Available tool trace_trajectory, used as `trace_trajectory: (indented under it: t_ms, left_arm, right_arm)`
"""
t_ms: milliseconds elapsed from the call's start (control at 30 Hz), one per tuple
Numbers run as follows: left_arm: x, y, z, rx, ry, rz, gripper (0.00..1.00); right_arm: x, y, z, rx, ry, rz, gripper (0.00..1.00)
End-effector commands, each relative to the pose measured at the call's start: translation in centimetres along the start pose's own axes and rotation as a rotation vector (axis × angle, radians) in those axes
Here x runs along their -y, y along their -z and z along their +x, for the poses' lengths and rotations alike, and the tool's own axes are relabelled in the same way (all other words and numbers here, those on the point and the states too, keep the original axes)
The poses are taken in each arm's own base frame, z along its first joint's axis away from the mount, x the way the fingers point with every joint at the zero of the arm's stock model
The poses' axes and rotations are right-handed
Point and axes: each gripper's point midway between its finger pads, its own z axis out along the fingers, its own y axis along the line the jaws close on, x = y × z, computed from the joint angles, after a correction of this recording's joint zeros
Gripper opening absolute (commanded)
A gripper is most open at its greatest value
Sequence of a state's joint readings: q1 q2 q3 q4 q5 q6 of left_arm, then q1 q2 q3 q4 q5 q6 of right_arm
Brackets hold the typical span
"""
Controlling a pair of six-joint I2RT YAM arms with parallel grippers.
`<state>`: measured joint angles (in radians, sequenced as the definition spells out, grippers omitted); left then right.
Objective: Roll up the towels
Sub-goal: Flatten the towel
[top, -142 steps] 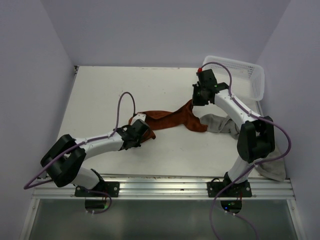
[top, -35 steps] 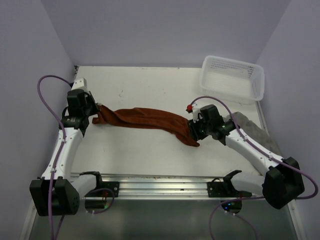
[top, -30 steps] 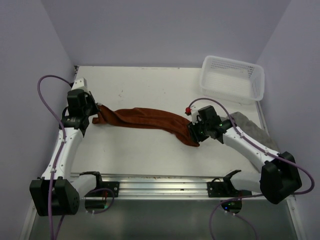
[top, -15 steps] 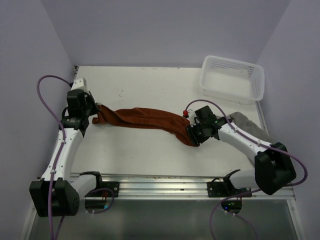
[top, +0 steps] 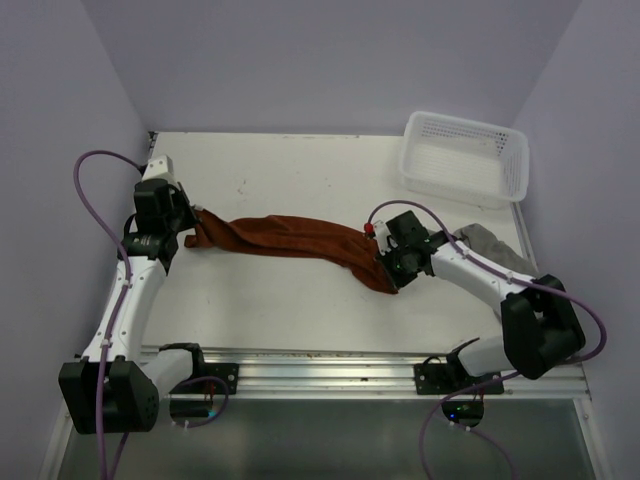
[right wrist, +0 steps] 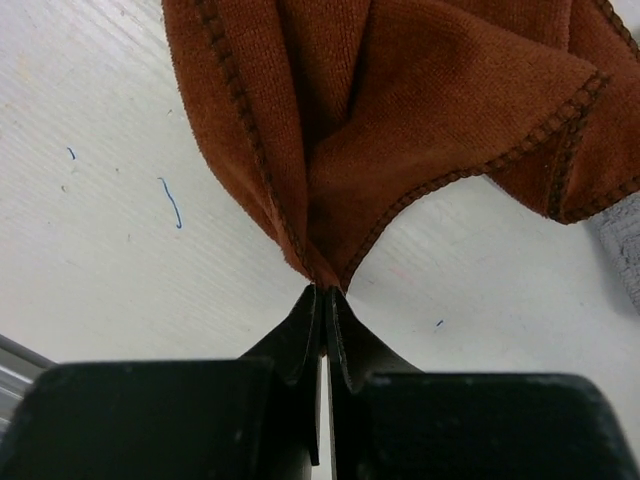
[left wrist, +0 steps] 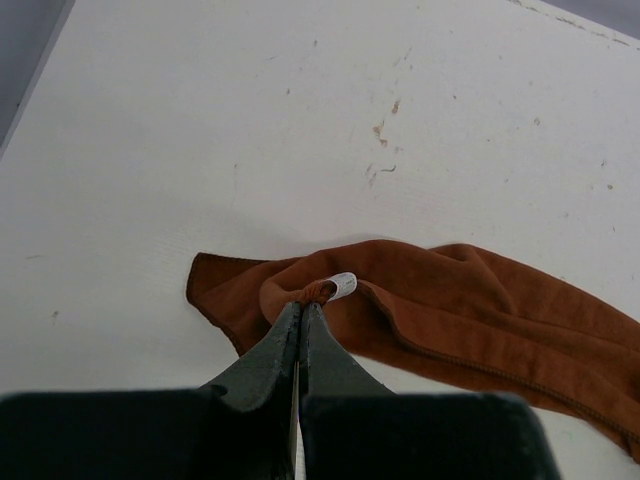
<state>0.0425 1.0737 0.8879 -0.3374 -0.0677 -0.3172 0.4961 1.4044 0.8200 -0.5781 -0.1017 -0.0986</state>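
The rust-brown towel [top: 300, 238] is lying drawn out in a long, loosely bunched strip across the middle of the table [top: 300, 170], running left to right and unrolled. The left gripper [left wrist: 300, 306] is pinching the towel's left end, its jaws closed tight on a fold beside a small white tag [left wrist: 342, 285]. The right gripper [right wrist: 322, 296] is clamping the towel's right, nearer corner, its jaws pressed together on the stitched hem. The grey towel [top: 490, 243] is lying crumpled at the right, partly hidden behind the right arm. The white mesh basket [top: 520, 165] is sitting in the far right corner, beyond the grey towel.
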Motion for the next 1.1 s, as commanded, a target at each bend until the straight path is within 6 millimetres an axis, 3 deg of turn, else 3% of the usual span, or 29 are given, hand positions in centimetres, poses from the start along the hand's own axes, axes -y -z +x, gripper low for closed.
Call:
trace_trajectory:
  t_ms: [0,167,200,267,300,367,400,467,500,567,600,633,667,700,733,767,800,833,867,900,1067]
  left_arm:
    - [0.1,0.3,-1.7,0.071,-0.025,-0.003,0.00]
    - [-0.4,0.3,-2.7,0.074,-0.012,-0.049,0.00]
    - [-0.6,0.3,-3.1,0.075,-0.007,-0.065,0.00]
    - [-0.4,0.6,-4.8,0.087,0.010,-0.073,0.00]
    - [-0.3,0.7,-5.2,0.089,0.016,-0.079,0.00]
    - [0.0,1.0,-7.2,0.121,0.038,-0.078,0.00]
    - [0.0,1.2,-8.1,0.138,0.043,-0.082,0.00]
    - [0.1,1.7,-10.2,0.178,0.053,-0.085,0.00]
    - [-0.1,1.8,-10.9,0.187,0.056,-0.096,0.00]
    - [-0.4,1.9,-12.7,0.202,0.060,-0.118,0.00]
    - [-0.4,1.8,-13.3,0.208,0.059,-0.123,0.00]
    - [-0.5,1.6,-14.2,0.215,0.058,-0.130,0.00]
    - [-1.0,1.3,-14.5,0.210,0.060,-0.145,0.00]
    - [-1.2,1.2,-15.0,0.212,0.062,-0.148,0.00]
    - [-1.4,0.9,-15.8,0.219,0.066,-0.152,0.00]
    - [-2.1,0.7,-16.3,0.221,0.073,-0.165,0.00]
    - [-2.6,0.4,-17.2,0.228,0.082,-0.169,0.00]
    - [-2.4,0.2,-17.4,0.227,0.081,-0.158,0.00]
    - [-3.1,0.1,-17.9,0.235,0.092,-0.168,0.00]
    - [-3.2,0.0,-18.3,0.239,0.096,-0.158,0.00]
    - [-4.0,-0.9,-19.8,0.244,0.097,-0.145,0.00]
  right_arm:
    - [0.4,2.0,-2.3,0.082,0.010,0.026,0.00]
    - [1.8,5.7,-6.1,0.203,0.000,0.115,0.00]
    - [1.9,7.2,-8.1,0.255,0.002,0.126,0.00]
    - [2.9,9.0,-9.7,0.288,0.007,0.183,0.00]
    - [3.3,10.6,-11.8,0.334,0.019,0.207,0.00]
    - [4.4,12.2,-13.5,0.361,0.018,0.265,0.00]
    - [4.9,13.4,-15.6,0.396,0.024,0.281,0.00]
    - [5.9,14.4,-17.1,0.407,0.015,0.306,0.00]
    - [6.4,16.3,-19.1,0.458,0.008,0.326,0.00]
    - [7.9,16.3,-20.5,0.451,-0.013,0.350,0.00]
    - [8.4,17.9,-22.2,0.503,-0.025,0.355,0.00]
    - [9.1,17.2,-22.9,0.486,-0.037,0.352,0.00]
    - [10.3,17.6,-23.4,0.494,-0.059,0.360,0.00]
    - [10.8,19.2,-25.1,0.542,-0.069,0.367,0.00]
    - [11.1,19.4,-25.5,0.541,-0.075,0.358,0.00]
    - [12.3,18.2,-26.0,0.514,-0.089,0.358,0.00]
    - [12.7,19.9,-27.2,0.550,-0.093,0.363,0.00]
    - [12.9,20.0,-27.8,0.555,-0.093,0.364,0.00]
    - [13.4,18.8,-28.3,0.535,-0.095,0.355,0.00]
    - [13.6,20.2,-29.5,0.577,-0.092,0.359,0.00]
    - [14.4,20.4,-30.9,0.587,-0.090,0.350,0.00]
